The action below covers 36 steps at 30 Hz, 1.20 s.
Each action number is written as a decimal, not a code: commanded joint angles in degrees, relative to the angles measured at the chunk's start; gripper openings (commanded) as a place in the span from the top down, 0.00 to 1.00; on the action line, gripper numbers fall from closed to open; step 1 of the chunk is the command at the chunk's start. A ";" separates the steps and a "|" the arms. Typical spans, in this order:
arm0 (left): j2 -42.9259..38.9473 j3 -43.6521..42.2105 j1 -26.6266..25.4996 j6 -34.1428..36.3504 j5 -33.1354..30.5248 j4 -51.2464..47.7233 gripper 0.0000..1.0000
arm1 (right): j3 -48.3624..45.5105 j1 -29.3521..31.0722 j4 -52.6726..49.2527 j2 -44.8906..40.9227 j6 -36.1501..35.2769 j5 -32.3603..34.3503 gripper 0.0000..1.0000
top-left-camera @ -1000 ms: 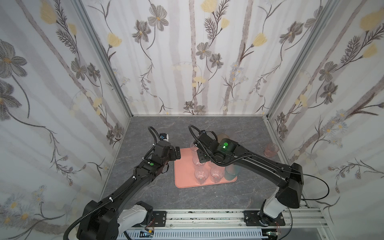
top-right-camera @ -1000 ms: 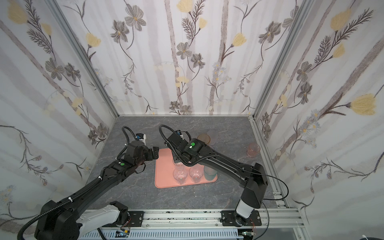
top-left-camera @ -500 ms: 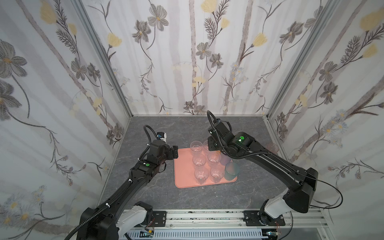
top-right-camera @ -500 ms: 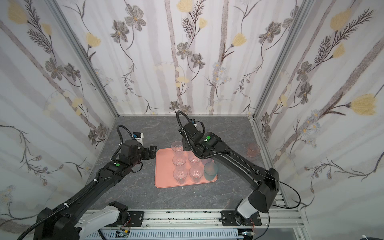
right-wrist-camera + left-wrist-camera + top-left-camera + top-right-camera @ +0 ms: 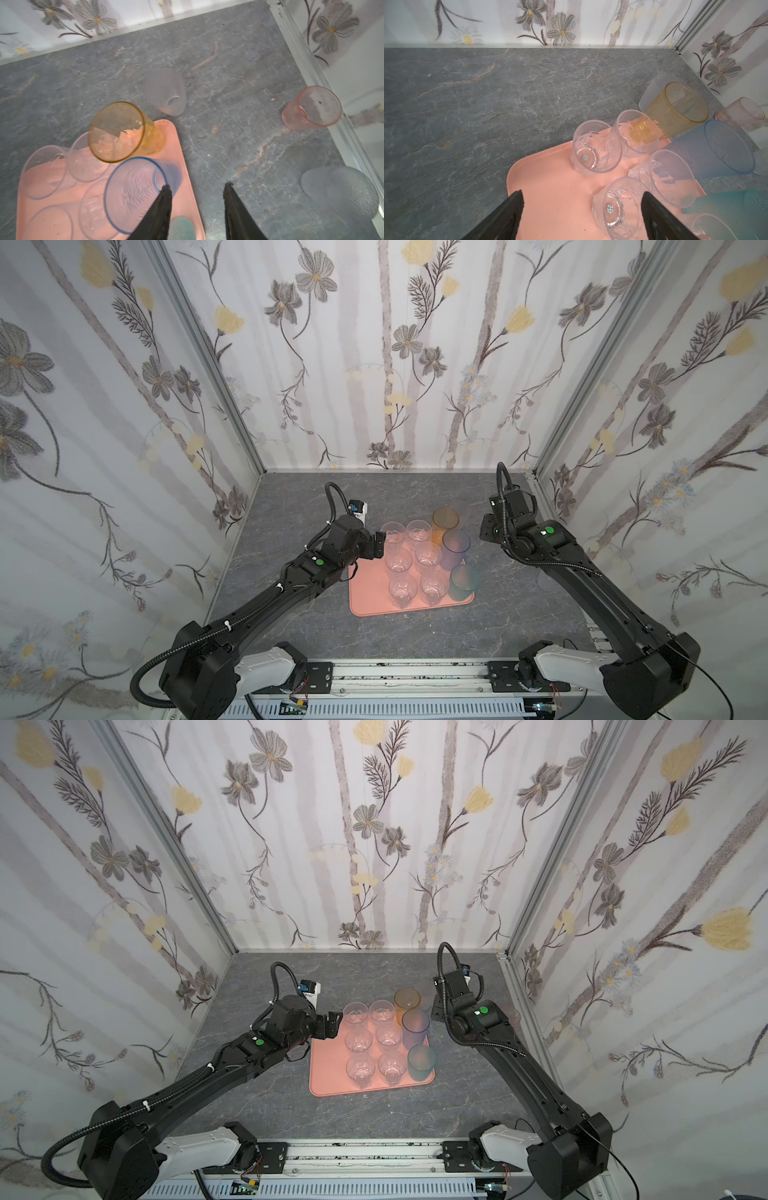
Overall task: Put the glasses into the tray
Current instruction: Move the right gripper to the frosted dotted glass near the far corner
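Observation:
The salmon-pink tray (image 5: 365, 601) lies mid-table. On it stand several clear glasses (image 5: 399, 560), an amber glass (image 5: 445, 522), a blue-purple one (image 5: 455, 547) and a teal one (image 5: 463, 583). Off the tray, on the table, are a frosted glass (image 5: 166, 93), a short pink glass (image 5: 313, 108) by the right wall and another frosted glass (image 5: 345, 191). My left gripper (image 5: 380, 545) hangs open over the tray's left edge, gripping nothing; a clear glass (image 5: 612, 207) stands close to one finger. My right gripper (image 5: 197, 186) is open and empty, just right of the tray beside the blue-purple glass.
Patterned walls close in the grey stone table (image 5: 291, 506) on three sides. A metal rail (image 5: 415, 672) runs along the front edge. The right arm (image 5: 582, 572) stretches along the right side, partly covering the glasses there.
My right arm has swung from over the tray's far side across to the right of the tray, uncovering the glasses on it. The left gripper stayed by the tray's left edge.

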 commanded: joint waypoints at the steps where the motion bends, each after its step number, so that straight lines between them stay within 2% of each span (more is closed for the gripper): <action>1: 0.79 1.19 -2.95 4.61 -2.71 4.05 0.07 | -4.45 -4.46 3.27 -3.78 0.12 -3.18 0.56; 12: 4.76 -0.53 -4.12 5.47 -7.70 6.43 0.03 | -16.69 -19.95 3.56 -10.14 -1.78 -6.98 0.51; 15: 5.08 -1.78 -3.92 5.79 -9.11 7.39 0.02 | -18.97 -24.71 4.07 -10.07 -2.88 -6.04 0.49; 18: 5.14 -2.72 -3.25 6.23 -9.44 8.02 0.02 | -20.08 -29.99 4.63 -8.96 -3.78 -7.90 0.49; 27: 3.72 -4.34 -1.63 5.90 -9.51 8.44 0.01 | -20.89 -34.02 6.16 -7.55 -4.30 -8.38 0.48; 30: 3.71 -4.86 -0.98 5.43 -11.39 8.30 0.00 | -20.67 -35.32 6.13 -7.05 -4.79 -8.21 0.48; 36: 3.50 -5.33 2.81 2.32 -11.55 7.69 0.00 | -21.02 -36.44 6.55 -6.13 -4.92 -8.82 0.48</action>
